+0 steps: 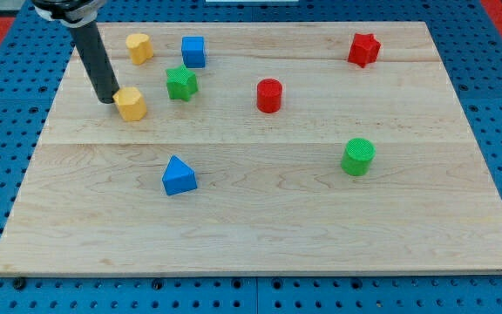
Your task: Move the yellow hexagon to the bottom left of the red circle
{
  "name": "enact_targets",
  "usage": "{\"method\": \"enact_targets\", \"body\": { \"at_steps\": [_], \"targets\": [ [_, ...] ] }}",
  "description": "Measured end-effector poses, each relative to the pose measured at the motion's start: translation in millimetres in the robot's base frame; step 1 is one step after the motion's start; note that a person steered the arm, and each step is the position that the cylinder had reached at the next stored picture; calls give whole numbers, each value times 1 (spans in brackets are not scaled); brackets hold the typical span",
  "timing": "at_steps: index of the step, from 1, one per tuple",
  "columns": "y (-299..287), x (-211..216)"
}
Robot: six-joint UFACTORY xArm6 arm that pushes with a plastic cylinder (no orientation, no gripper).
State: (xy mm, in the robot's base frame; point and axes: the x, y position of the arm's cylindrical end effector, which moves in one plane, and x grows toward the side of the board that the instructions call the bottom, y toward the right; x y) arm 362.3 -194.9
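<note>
In the upper left of the frame my tip [109,99] stands on the table [260,235], touching or almost touching the left side of a yellow hexagon [132,104]. This arm has no fingers, only the dark rod, so nothing can be clenched or released; the rod can only push. I think the tip is placed on the left side because the block must travel to the right, toward the red circle [269,95], and a push works only from behind the block.

A little higher, near the top edge, there is a second yellow block [139,48]; its shape is a heart, so it is not the one the task means. The one at the tip seems to be the one being worked on.

Going right, a green star [181,84] lies just beside the pushed hexagon, between it and the red circle, and a blue cube [193,51] is above this star. A straight push could hit the green star, so probably the path must pass below it. A blue triangle [179,176] lies lower, in the middle left of the frame, well apart.

The red circle is near the centre top. The place at its bottom left is free. To the right, a green cylinder [357,157] and a red star [363,50] are far from the work.
</note>
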Motion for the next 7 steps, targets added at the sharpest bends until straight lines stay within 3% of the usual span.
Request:
{"method": "enact_targets", "body": {
  "at_steps": [2, 7],
  "targets": [
    [36, 26],
    [40, 57]
  ]
}}
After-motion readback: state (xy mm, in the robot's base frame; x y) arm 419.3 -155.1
